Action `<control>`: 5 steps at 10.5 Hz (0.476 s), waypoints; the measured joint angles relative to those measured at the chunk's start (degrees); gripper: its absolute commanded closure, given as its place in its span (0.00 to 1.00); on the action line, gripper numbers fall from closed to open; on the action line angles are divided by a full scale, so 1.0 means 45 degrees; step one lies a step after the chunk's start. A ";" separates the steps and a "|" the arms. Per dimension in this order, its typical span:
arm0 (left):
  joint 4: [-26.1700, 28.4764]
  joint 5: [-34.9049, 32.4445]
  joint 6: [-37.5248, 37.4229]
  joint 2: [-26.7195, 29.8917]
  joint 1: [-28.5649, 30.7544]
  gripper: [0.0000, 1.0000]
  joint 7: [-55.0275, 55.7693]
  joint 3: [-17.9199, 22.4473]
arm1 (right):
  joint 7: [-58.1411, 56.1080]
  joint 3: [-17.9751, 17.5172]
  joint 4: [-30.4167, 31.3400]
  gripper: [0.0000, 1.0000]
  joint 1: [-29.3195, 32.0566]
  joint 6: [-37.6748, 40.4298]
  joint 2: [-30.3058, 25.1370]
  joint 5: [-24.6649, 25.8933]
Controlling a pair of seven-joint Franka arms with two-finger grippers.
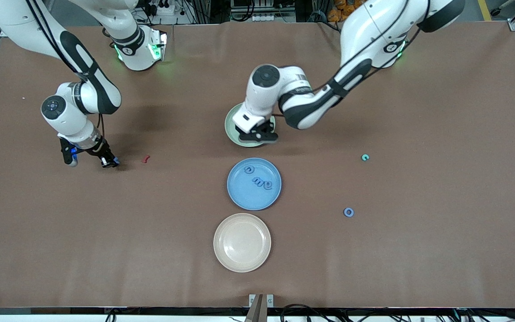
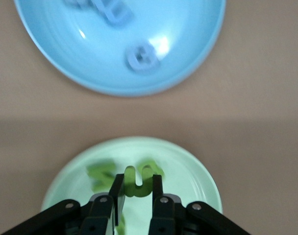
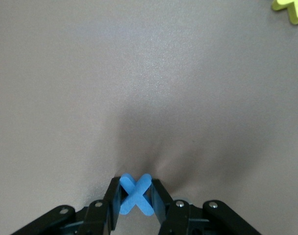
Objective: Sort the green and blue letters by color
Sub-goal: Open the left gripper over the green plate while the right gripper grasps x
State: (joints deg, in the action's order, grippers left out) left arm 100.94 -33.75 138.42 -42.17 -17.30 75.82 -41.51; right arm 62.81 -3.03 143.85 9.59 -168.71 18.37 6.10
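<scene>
My left gripper (image 1: 257, 134) is over the pale green plate (image 1: 230, 127) and is shut on a green U-shaped letter (image 2: 137, 185). Three other green letters lie in that plate (image 2: 188, 166). My right gripper (image 1: 90, 158) is down at the table toward the right arm's end, shut on a blue X-shaped letter (image 3: 136, 197). The blue plate (image 1: 239, 197) holds blue letters (image 1: 262, 181), also seen in the left wrist view (image 2: 141, 56). A green C-shaped letter (image 1: 365, 157) and a blue O-shaped letter (image 1: 348, 212) lie loose toward the left arm's end.
A beige plate (image 1: 242, 242) stands nearer the front camera than the blue plate. A dark red letter (image 1: 146, 158) lies beside the right gripper. A yellow letter (image 3: 291, 7) shows at the edge of the right wrist view.
</scene>
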 measured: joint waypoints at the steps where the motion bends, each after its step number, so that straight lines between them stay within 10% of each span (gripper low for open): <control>1: 0.0011 0.0000 -0.0037 -0.0006 -0.0548 0.42 0.0574 0.0058 | -0.0092 0.0001 -0.0002 0.83 0.0002 -0.0005 0.0001 0.0000; 2: 0.0030 0.0000 -0.0060 -0.0014 -0.0996 0.00 0.1054 0.0120 | -0.0187 0.0002 -0.0007 0.87 0.0002 -0.0005 0.0004 0.0001; 5: 0.0038 0.0000 -0.0068 -0.0031 -0.1247 0.00 0.1392 0.0176 | -0.0878 0.0032 -0.0072 0.93 0.0004 -0.0002 0.0033 0.0012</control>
State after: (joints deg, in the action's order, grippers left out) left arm 101.11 -33.75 138.11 -42.30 -22.91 82.08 -40.71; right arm 58.86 -2.88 143.52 9.61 -168.72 18.52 6.15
